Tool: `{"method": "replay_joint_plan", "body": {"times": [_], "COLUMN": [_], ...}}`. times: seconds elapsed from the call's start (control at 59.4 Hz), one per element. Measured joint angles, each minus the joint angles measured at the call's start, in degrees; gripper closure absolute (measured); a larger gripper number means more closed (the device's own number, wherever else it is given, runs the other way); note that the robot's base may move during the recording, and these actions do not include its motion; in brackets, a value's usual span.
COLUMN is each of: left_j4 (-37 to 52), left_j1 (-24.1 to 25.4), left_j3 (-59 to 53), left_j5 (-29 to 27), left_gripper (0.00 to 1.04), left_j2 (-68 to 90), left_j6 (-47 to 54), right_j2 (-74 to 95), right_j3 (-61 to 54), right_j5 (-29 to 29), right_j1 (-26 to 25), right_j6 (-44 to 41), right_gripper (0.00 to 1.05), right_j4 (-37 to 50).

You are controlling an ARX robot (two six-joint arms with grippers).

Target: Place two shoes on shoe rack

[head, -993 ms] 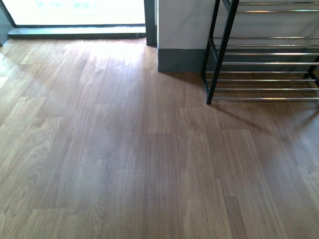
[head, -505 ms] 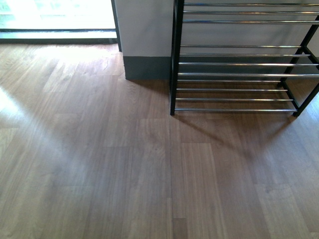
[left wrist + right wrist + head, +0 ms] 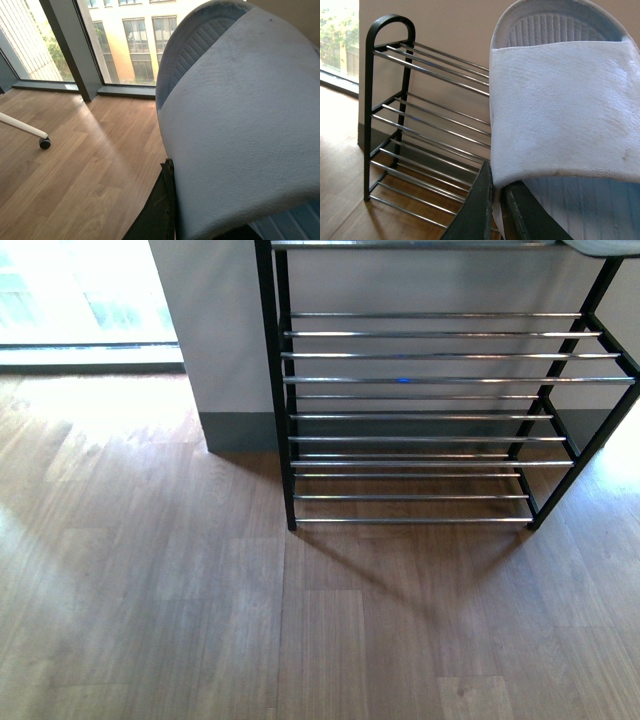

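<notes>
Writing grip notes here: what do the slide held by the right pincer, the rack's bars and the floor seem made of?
Slide: probably soft rubber or foam, matte; pebbled strap, ribbed footbed. Rack bars: polished metal, likely chrome; bright mirror-like highlights. Floor: wood-grain planks, satin sheen; laminate or real wood, unclear.

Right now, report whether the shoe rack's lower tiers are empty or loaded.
Empty: in the front view the shoe rack has only bare chrome bars on all three lower tiers. Its top tier is cropped; cannot tell.
</notes>
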Motion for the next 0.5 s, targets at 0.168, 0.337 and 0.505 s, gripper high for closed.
{"method": "replay_joint_plan", "body": {"times": [0.168, 0.337, 0.505], "left_j4": [0.00, 0.00, 0.00], "left_j1": [0.02, 0.02, 0.00], "left_j3": [0.00, 0.00, 0.00], "left_j5": [-0.09, -0.07, -0.07], "left_gripper": [1.03, 1.03, 1.03], "left_j2": [-0.09, -0.09, -0.11], "left_j6": [0.04, 0.00, 0.00], "right_j2": [0.00, 0.00, -0.07], "right_j3": [0.00, 0.00, 0.00], "right_j5": [-0.11, -0.11, -0.11], "right_j1": [0.00, 0.00, 0.00], "right_j6": [0.00, 0.02, 0.02], "right_gripper": [1.03, 1.03, 1.03], "right_j4": [0.00, 0.00, 0.00]}}
